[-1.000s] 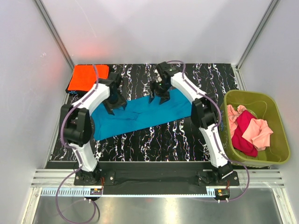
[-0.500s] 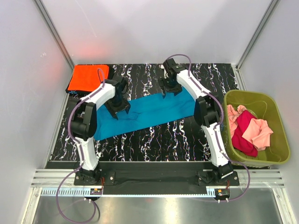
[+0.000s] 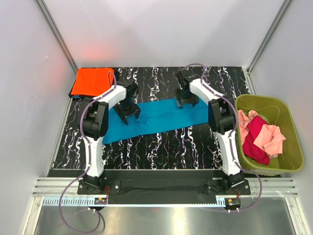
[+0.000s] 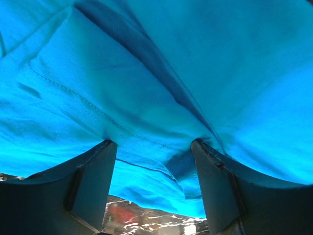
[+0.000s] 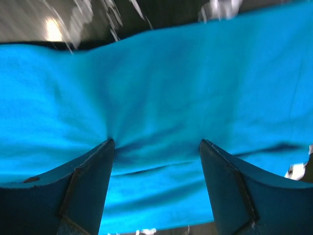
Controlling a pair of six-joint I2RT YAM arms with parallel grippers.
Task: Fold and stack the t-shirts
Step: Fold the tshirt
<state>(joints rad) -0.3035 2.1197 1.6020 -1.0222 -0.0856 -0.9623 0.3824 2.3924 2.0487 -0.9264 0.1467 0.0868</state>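
The teal-blue t-shirt (image 3: 156,116) lies as a long band across the black marbled table. My left gripper (image 3: 128,113) is open and pressed down on the shirt's left part; in the left wrist view its fingers (image 4: 93,181) dent the cloth (image 4: 146,83). My right gripper (image 3: 187,102) is open and pressed on the shirt's far right edge; its fingers (image 5: 88,181) push into the cloth (image 5: 156,98). A folded bright orange t-shirt (image 3: 92,80) lies at the far left corner. Pink and magenta-red shirts (image 3: 259,137) lie bunched in the bin.
The olive-green plastic bin (image 3: 268,104) stands at the right edge of the table. White walls close in the back and both sides. The black marbled tabletop (image 3: 166,147) shows in front of the teal shirt.
Both grippers have slid to the right over the teal shirt. The shirt's band has shifted right with them and its right part now lies further right and flatter.
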